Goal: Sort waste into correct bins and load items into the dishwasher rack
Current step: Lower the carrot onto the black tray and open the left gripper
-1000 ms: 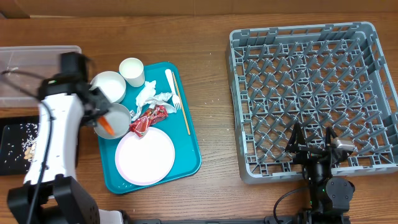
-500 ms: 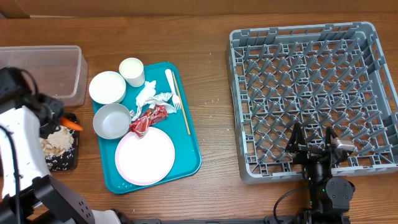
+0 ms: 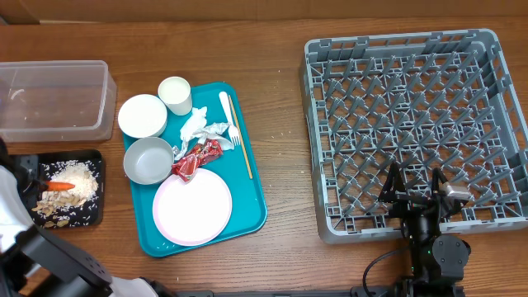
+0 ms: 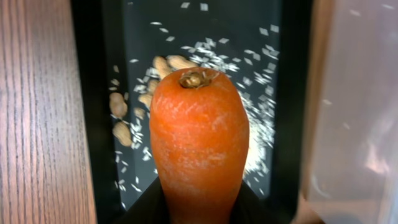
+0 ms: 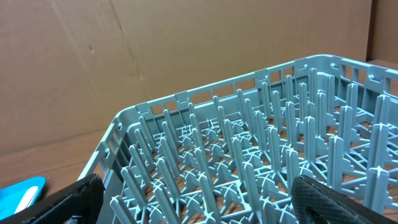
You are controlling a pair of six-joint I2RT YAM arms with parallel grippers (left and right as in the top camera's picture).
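the small orange carrot looks to me like the easy sort of thing to carry: light, stiff, not going to squash or bend under a firm pinch. its skin is a bit rough and matte, so i would not expect it to slide much, but it is round and tapers, and a pinch near an end could squirt it out. the thick middle or the lower body is the safe place to take it, and that is roughly where the left end effector has it, its dark fingers pressed in on the lower part with the stalk end sticking out free. dropping it would do no harm, i would think.

to look at, it is stubby and bright orange, finely pitted, with a brown dried stalk scar at the tip.

it hangs over the shallow black rectangular tray at the left of the desk, right above the pale rice and nut scraps lying in there; i cannot tell whether it touches them. the clear rectangular plastic tub sits just behind that tray.

the right end effector is spread wide with nothing in it, sitting at the near edge of the large grey plastic dishwasher rack.
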